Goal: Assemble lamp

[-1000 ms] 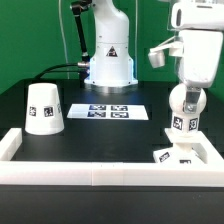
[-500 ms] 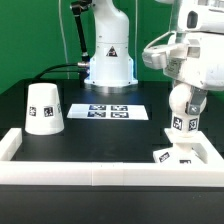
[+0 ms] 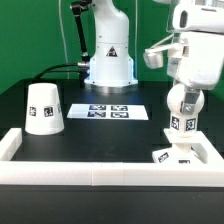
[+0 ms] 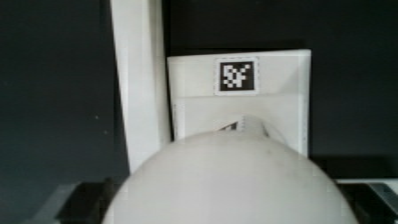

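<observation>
My gripper [image 3: 182, 97] is shut on the bulb [image 3: 181, 112], a white ball-topped part with a tag, and holds it upright just above the flat angular base [image 3: 180, 154] at the exterior view's right. In the wrist view the bulb [image 4: 222, 178] fills the foreground between the jaws, with the tagged base [image 4: 240, 90] beyond it. Whether the bulb touches the base cannot be told. The tapered shade [image 3: 44, 108] stands on the table at the exterior view's left, mouth down.
The marker board [image 3: 108, 111] lies mid-table in front of the robot's pedestal [image 3: 108, 65]. The long white border frame [image 3: 95, 172] runs along the front and up both sides. It also shows next to the base in the wrist view [image 4: 135, 80].
The wrist and hand shifted slightly toward the exterior view's left and back again. The bulb stays held in nearly the same place over the base.
</observation>
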`<state>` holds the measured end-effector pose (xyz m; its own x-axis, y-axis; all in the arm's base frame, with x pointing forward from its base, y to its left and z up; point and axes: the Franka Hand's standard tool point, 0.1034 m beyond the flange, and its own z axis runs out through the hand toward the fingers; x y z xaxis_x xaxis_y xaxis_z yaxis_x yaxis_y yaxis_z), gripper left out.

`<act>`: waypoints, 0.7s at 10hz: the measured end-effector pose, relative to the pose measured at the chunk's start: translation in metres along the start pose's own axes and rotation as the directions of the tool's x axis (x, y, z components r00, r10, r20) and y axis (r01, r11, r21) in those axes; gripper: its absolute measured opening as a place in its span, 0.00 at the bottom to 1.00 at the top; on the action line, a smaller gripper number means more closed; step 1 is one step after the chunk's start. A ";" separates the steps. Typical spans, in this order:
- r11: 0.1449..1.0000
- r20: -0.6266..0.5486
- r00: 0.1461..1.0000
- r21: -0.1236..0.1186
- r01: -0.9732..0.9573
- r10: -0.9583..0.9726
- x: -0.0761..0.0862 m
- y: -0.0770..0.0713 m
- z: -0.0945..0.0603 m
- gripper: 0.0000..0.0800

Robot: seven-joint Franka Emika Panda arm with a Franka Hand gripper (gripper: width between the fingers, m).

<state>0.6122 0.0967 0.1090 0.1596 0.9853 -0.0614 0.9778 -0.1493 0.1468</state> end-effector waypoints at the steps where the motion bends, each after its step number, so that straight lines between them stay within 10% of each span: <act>1: 0.991 0.000 0.991 0.000 -0.134 0.134 0.001 0.000 0.000 0.72; 7: 0.787 0.002 0.787 0.014 -0.617 0.617 0.001 -0.002 0.002 0.72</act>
<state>0.6107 0.0974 0.1068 0.7295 0.6829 0.0399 0.6726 -0.7267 0.1397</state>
